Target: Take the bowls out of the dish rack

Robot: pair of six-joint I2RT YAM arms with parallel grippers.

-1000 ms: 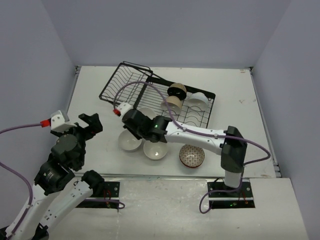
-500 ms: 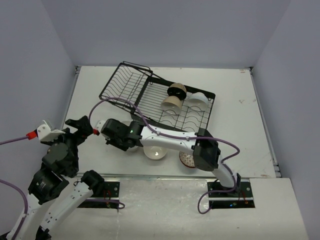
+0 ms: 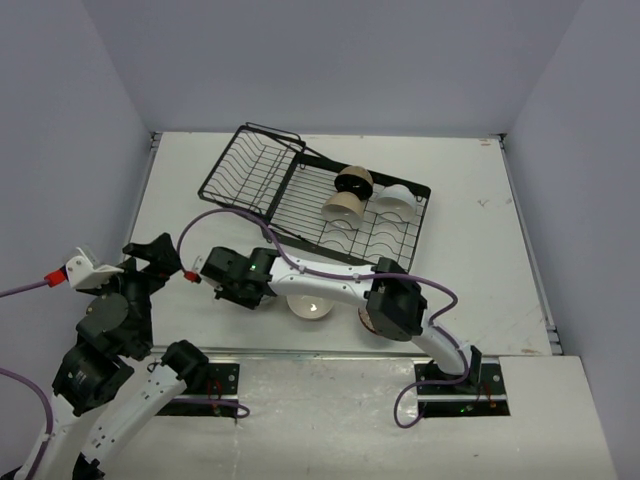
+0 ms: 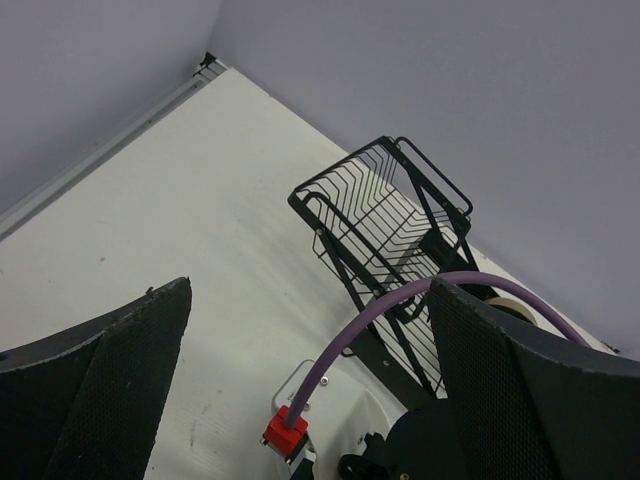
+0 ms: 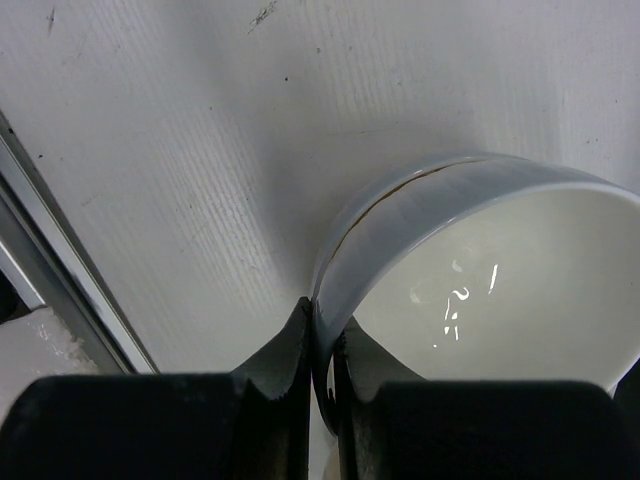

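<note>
- Pale lilac walls (image 3: 330,60) box in a white worktop (image 3: 470,250). The dish rack (image 3: 262,172) sits toward the far edge, about centre, so the near strip serves as the landing zone.
- Three bowls wait in the rack's flat section: a black-inside bowl (image 3: 353,180), a beige bowl (image 3: 342,207) and a white racked bowl (image 3: 396,199). All stand on edge between the wires, so each will likely need lifting up and out rather than sliding.
- A parked white bowl (image 3: 310,304) sits mouth up by the near edge, about centre.
- The right gripper (image 5: 322,372) is clenched on the rim of the carried white bowl (image 5: 480,300), one finger outside the wall and one inside. It's a thin pinch, the sensible hold for a smooth round bowl.
- That bowl is in the near-left part of the worktop, close to the metal edge rail (image 5: 60,250). From above the gripper hides it, and whether its base touches the bowl beneath I cannot tell.
- The left gripper (image 4: 308,300) hangs over the near-left corner with its fingers spread and nothing between them, facing the rack. It looks to be keeping out of the crossing arm's way.
- My call is that this is a put-down onto another white bowl. The rim pinch could tip the bowl if it lets go too high.
</note>
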